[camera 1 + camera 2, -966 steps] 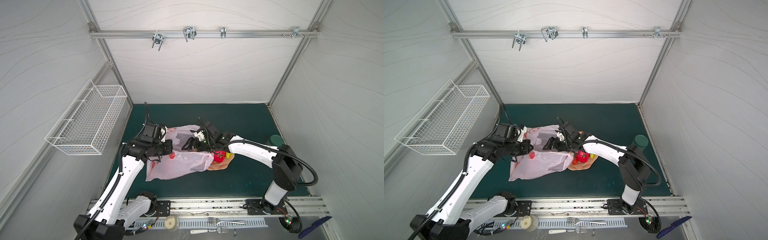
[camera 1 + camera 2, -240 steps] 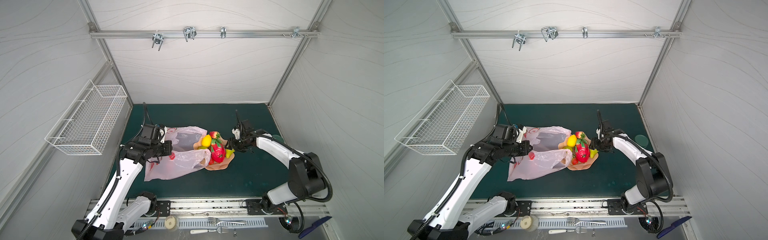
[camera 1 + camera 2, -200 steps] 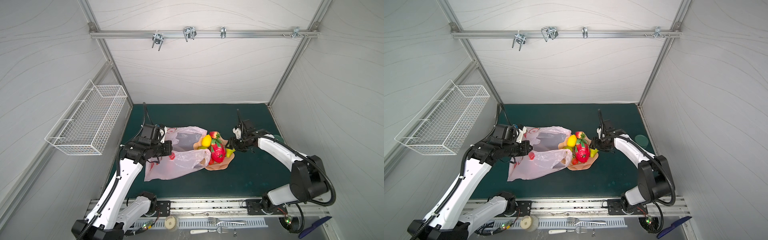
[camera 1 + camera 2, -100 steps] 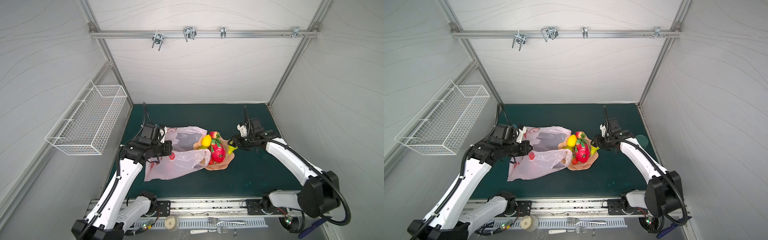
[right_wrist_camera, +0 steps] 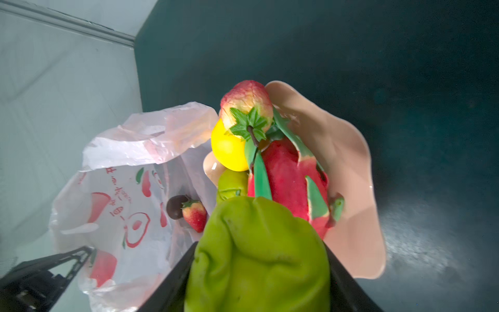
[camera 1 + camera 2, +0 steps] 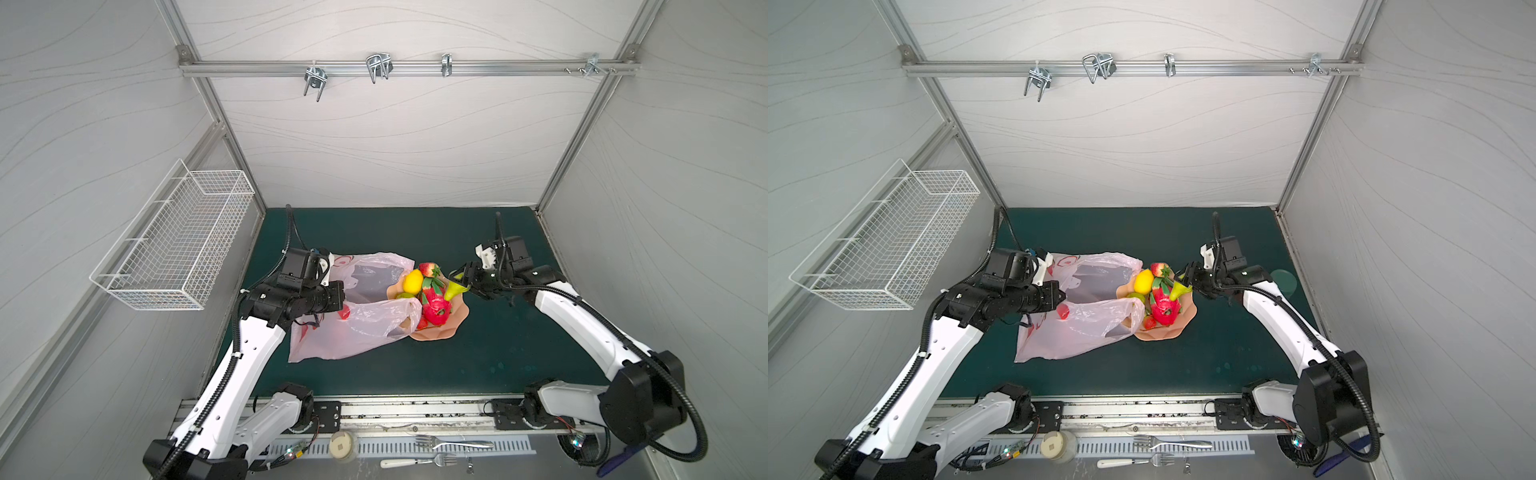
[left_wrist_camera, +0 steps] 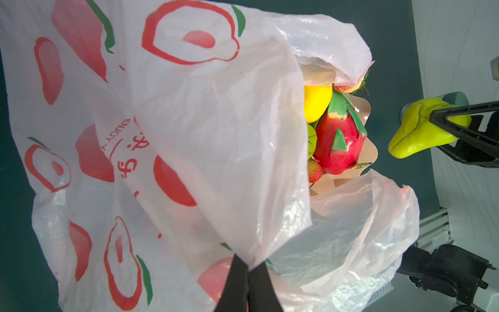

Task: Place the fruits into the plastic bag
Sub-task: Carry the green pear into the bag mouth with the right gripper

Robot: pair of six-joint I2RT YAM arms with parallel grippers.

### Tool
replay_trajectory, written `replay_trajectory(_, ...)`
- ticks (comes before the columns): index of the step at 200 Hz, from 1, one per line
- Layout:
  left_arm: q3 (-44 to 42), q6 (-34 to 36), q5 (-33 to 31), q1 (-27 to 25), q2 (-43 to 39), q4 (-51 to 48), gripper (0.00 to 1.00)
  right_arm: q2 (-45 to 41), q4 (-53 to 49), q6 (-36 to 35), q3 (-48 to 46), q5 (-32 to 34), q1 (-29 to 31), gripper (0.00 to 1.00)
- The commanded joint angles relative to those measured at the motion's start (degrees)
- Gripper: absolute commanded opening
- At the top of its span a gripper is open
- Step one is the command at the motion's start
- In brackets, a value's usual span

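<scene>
The pale pink plastic bag (image 6: 353,328) (image 6: 1084,328) lies on the green mat with its mouth toward a peach bowl (image 6: 455,326) (image 5: 348,162). My left gripper (image 7: 248,270) (image 6: 341,296) is shut on the bag's upper rim and holds it raised. My right gripper (image 5: 259,270) (image 6: 467,282) is shut on the green pear (image 5: 259,254) (image 7: 421,137), hanging just right of the bowl. The bowl holds a lemon (image 6: 412,281), a dragon fruit (image 6: 436,305), a green apple (image 5: 232,183) and strawberries (image 5: 245,102). A dark purple fruit (image 5: 175,206) and a strawberry (image 5: 195,214) lie inside the bag.
A white wire basket (image 6: 174,245) hangs on the left wall. A jar with a green lid (image 6: 1283,282) stands by the right wall behind my right arm. Forks (image 6: 453,444) lie on the front rail, outside the mat.
My right gripper has lifted the pear up off the bowl's right edge, and its arm has swung out to the right. The left gripper and the bag have stayed still.
</scene>
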Motion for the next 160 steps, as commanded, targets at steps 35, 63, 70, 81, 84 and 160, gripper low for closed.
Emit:
replay_trajectory(35,0.6,0.2,0.4,0.3,-0.9,0.6,0.00,2.8,10.1,11.8,0.7,-3.8,3.1,0.39)
replay_trajectory(63,0.6,-0.1,0.7,0.3,-0.8,0.9,0.00,5.2,12.1,14.0,1.5,-3.1,6.4,0.38)
replay_trajectory(70,0.5,-0.1,0.7,0.2,-0.7,0.9,0.00,5.7,12.8,14.8,1.5,-3.0,7.1,0.38)
replay_trajectory(81,0.7,-0.1,0.7,0.3,-0.7,1.0,0.00,6.4,13.7,15.7,1.7,-2.6,8.2,0.38)
replay_trajectory(84,0.6,-0.2,0.7,0.3,-0.7,1.0,0.00,6.7,13.9,16.0,1.8,-2.5,8.5,0.38)
replay_trajectory(160,0.3,-1.2,1.2,0.3,-0.7,1.9,0.00,11.4,20.3,22.2,2.5,-2.8,15.3,0.38)
